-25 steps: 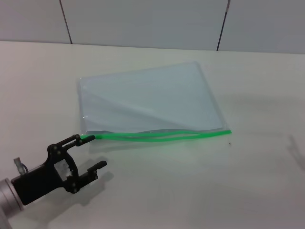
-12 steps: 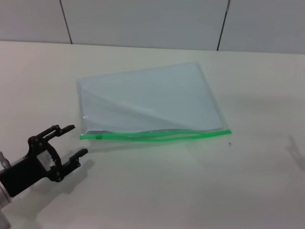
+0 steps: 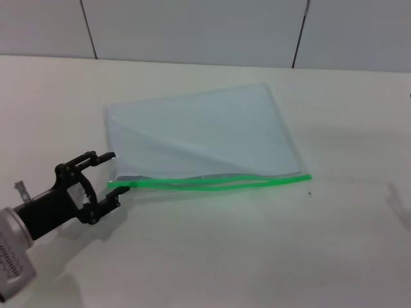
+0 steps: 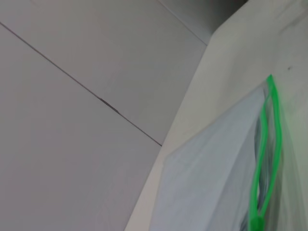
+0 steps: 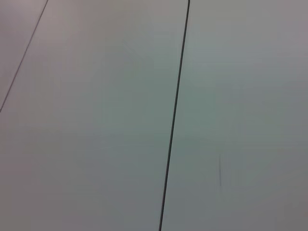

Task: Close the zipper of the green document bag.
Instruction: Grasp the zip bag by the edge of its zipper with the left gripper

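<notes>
Translucent, pale bluish plastic makes up the green document bag (image 3: pixel 202 135) — a flat, smooth rectangle lying slightly askew on the matte cream table (image 3: pixel 257 250). Along its near long edge runs the zipper (image 3: pixel 212 183), a thin bright green strip whose two halves bow apart in the middle, so the mouth stands partly open. The pouch looks empty. At the strip's left end the black left gripper (image 3: pixel 110 172) sits with its jaws spread — the lower fingertip just beside the green end.

zipper (image 4: pixel 263 159) slider end cut off, left wrist view.
</notes>
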### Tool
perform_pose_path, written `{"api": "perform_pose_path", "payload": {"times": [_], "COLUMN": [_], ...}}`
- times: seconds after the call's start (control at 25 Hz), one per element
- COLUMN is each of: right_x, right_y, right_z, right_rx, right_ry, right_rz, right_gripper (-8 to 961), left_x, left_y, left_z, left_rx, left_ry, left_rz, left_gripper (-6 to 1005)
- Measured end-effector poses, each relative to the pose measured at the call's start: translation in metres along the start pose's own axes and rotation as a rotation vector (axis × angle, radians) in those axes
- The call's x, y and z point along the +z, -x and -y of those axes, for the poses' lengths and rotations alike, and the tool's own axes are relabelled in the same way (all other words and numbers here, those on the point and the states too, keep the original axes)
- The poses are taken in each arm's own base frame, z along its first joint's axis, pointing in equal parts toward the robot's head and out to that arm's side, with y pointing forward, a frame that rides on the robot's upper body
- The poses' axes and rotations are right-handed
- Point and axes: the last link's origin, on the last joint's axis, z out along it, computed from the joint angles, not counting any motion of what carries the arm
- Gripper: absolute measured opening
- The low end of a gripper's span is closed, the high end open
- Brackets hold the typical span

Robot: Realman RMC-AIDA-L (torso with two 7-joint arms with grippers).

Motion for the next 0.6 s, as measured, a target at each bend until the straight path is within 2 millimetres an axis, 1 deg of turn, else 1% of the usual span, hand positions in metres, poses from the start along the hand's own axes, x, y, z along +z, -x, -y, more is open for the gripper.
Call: {"api": "perform_pose_path", "payload": {"times": [0.48, 0.6], "right_x": [0.002, 0.003], "right_y": [0.001, 0.002], "right_z": [-0.002, -0.003], "right_rx": [0.006, 0.009], "right_ry": [0.005, 0.008], "right_rz": [0.010, 0.013], "right_gripper": [885, 885], "left_x": [0.026, 0.030], "left_y": [0.000, 0.000], "left_z": [0.013, 0.014], "left_rx": [0.073, 0.083], "left_ry": [0.035, 0.049], "left_rz": [0.009, 0.011], "left_gripper": [642, 641]}}
